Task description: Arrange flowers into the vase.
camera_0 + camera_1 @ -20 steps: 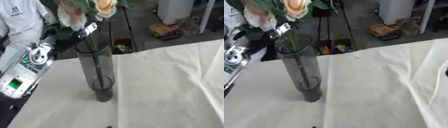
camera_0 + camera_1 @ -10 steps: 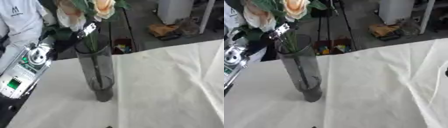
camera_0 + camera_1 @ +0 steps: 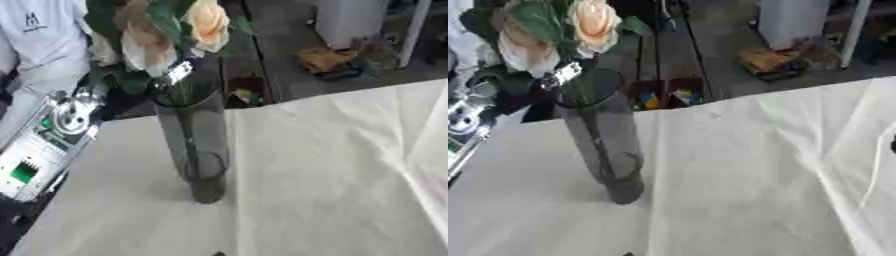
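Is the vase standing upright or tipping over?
Upright. The vase stands on its base on the white cloth, with the flowers' stems inside and blooms above its rim.

My vase (image 3: 194, 142) stands upright on the table (image 3: 332, 170), left of centre. The flowers (image 3: 166, 30) sit above its far rim, stems running down inside. My left arm is left of the vase.

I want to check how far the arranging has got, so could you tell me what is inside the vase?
Thin stems show through the grey glass vase, reaching its base, with pale flowers and green leaves above the rim. The left hand at the rim hides where they enter.
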{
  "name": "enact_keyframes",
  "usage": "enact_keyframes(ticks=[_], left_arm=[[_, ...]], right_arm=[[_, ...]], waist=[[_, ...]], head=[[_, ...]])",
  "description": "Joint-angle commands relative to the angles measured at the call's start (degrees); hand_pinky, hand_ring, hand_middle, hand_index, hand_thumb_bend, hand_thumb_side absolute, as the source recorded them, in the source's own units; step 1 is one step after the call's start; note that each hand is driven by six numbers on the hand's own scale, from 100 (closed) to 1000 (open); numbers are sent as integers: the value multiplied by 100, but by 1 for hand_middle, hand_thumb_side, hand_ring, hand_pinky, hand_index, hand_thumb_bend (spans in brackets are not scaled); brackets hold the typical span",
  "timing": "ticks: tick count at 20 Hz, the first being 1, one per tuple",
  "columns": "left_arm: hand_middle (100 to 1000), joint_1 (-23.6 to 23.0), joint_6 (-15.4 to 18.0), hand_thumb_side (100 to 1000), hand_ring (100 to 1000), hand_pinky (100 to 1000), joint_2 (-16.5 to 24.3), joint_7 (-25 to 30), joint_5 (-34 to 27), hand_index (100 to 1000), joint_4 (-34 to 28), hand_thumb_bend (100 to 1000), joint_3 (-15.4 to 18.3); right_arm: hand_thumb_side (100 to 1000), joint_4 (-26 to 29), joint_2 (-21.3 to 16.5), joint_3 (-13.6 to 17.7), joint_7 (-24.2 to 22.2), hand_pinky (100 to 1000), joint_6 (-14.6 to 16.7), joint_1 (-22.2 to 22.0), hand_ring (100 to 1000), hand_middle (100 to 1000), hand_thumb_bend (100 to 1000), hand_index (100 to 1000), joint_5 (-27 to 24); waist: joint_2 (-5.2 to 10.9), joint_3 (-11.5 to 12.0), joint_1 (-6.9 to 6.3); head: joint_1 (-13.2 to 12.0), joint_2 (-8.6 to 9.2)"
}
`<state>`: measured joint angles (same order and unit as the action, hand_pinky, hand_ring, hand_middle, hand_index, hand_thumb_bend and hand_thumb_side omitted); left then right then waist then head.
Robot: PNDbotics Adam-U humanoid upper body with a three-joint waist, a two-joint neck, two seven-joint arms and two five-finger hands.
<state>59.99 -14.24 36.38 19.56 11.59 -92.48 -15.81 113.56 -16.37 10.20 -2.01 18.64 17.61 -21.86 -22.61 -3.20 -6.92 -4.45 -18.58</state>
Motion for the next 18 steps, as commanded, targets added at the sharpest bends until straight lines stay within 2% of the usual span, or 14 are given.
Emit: enact_keyframes(ticks=[1,2,3,10,14,18], left_arm=[[1000,78,-7,1000,882,850,187,237,94,1000,-97,252,136],[1000,78,-9,1000,882,850,186,269,107,1000,-104,252,150],[1000,46,-35,1000,899,866,213,314,121,1000,-65,207,122],[1000,61,-82,1000,905,874,225,851,199,1000,128,221,188],[1000,74,-40,1000,909,880,224,1022,259,1000,105,250,255],[1000,99,35,1000,926,901,240,1171,385,1000,86,355,266]], right_arm=[[930,103,-76,25,0,890,-6,29,799,324,100,901,-55],[930,103,-76,25,0,890,-6,29,799,324,100,901,-55],[927,103,-80,27,10,887,-4,34,797,329,100,899,-62],[926,103,-89,25,54,887,-25,27,797,327,100,900,-92],[927,103,-83,24,51,890,-57,17,799,324,100,901,-84],[926,103,-84,28,57,890,-69,16,799,324,100,901,-91]], waist=[[120,7,42],[120,7,43],[141,11,43],[186,17,51],[188,18,43],[190,2,41]], head=[[3,-7],[4,-7],[12,-10],[15,-11],[17,-4],[18,-8]])
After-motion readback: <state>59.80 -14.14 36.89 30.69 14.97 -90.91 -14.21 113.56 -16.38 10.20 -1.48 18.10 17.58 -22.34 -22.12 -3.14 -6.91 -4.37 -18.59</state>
